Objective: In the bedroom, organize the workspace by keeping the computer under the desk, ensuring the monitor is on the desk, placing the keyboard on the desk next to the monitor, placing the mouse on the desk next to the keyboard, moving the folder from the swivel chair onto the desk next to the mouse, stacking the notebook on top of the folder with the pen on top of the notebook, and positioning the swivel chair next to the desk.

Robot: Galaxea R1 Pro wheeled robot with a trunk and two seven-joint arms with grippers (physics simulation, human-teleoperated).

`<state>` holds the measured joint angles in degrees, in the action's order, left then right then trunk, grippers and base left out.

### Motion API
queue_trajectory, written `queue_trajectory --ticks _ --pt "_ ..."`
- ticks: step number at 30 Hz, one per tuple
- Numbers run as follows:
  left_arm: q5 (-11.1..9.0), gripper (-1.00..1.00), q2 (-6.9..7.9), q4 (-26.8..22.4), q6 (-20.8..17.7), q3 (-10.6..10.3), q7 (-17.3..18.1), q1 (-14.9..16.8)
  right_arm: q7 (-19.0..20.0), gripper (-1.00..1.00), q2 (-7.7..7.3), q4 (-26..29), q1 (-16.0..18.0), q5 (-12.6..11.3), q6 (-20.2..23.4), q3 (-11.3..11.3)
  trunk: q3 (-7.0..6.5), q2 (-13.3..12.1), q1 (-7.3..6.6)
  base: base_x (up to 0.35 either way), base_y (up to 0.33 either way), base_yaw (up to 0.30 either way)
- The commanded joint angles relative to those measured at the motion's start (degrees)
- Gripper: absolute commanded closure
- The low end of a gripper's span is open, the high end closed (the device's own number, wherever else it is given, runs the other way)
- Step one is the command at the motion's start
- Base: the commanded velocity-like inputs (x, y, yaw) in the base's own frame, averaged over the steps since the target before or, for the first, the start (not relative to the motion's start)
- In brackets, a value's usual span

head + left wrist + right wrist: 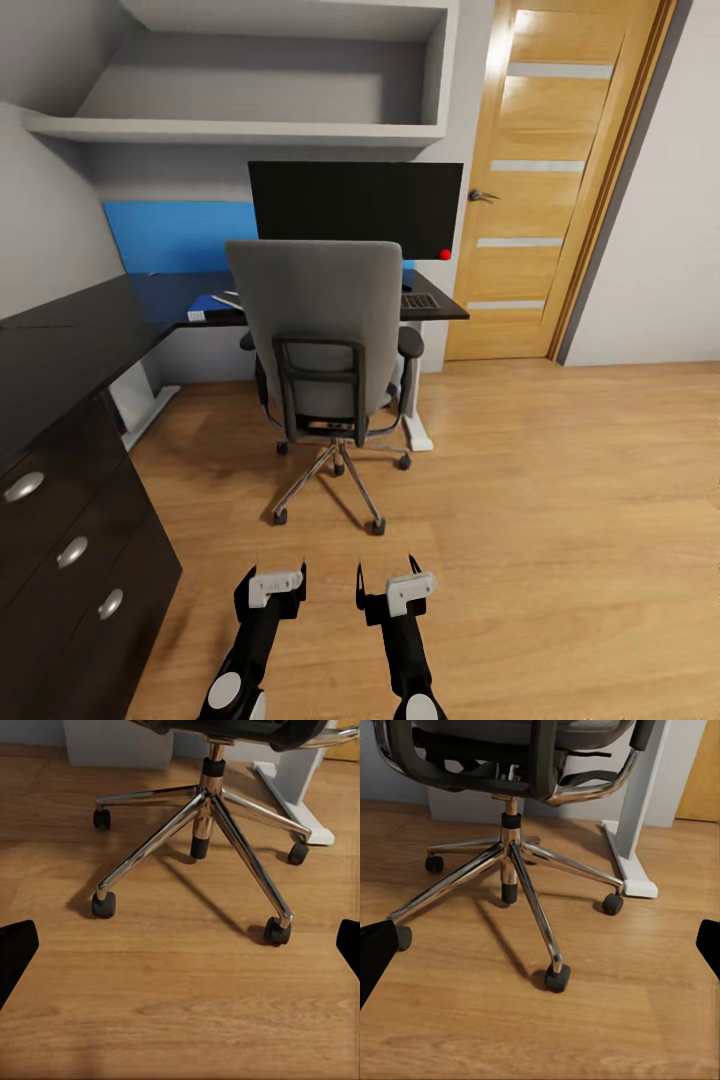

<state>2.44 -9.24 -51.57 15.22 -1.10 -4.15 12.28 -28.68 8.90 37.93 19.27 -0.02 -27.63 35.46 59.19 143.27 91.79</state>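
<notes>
The grey swivel chair [318,320] stands with its back to me, pushed up to the black desk [60,345]. Behind it the wide black monitor [355,208] stands on the desk, a red dot at its lower right corner. One end of the keyboard [419,301] shows to the right of the chair back. The chair back hides the seat, so the folder is hidden. Small blue and white flat items [215,301] lie on the desk left of the chair, too small to tell apart. Both my left gripper [280,568] and right gripper [385,567] are open and empty, low before the chrome chair base [206,802] [510,855].
The desk's left wing with black drawers [70,550] runs along my left side. A white pedestal leg [412,400] [634,810] stands right of the chair. A wooden door [560,180] is at the back right, and wall shelves [250,128] hang above the desk.
</notes>
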Motion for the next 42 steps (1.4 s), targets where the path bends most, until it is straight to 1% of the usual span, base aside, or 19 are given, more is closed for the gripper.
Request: queue_trajectory --ticks 1,20,24,42 --pt "0.27 -1.0 0.01 0.05 0.15 -0.12 -0.43 0.02 -0.48 -1.0 -0.02 -0.05 0.07 -0.02 -0.08 0.27 0.05 0.02 -0.02 -0.058 -0.009 0.0" --pt "0.29 -1.0 0.01 0.15 0.16 -0.13 -0.48 0.02 -0.68 -1.0 -0.02 -0.05 0.07 0.02 -0.09 0.31 0.05 0.02 -0.02 -0.011 -0.002 0.0" --pt "0.26 -1.0 0.01 0.15 0.16 -0.13 -0.5 0.02 -0.66 -1.0 -0.02 -0.05 0.07 -0.02 -0.07 0.26 -0.82 -0.2 -0.21 0.0 0.0 0.0" --pt "0.15 -1.0 0.01 0.15 0.03 0.01 -0.81 0.02 -0.65 -1.0 -0.08 -0.26 0.07 -0.16 -0.18 0.11 -4.05 -7.41 -4.16 0.0 0.0 0.0"
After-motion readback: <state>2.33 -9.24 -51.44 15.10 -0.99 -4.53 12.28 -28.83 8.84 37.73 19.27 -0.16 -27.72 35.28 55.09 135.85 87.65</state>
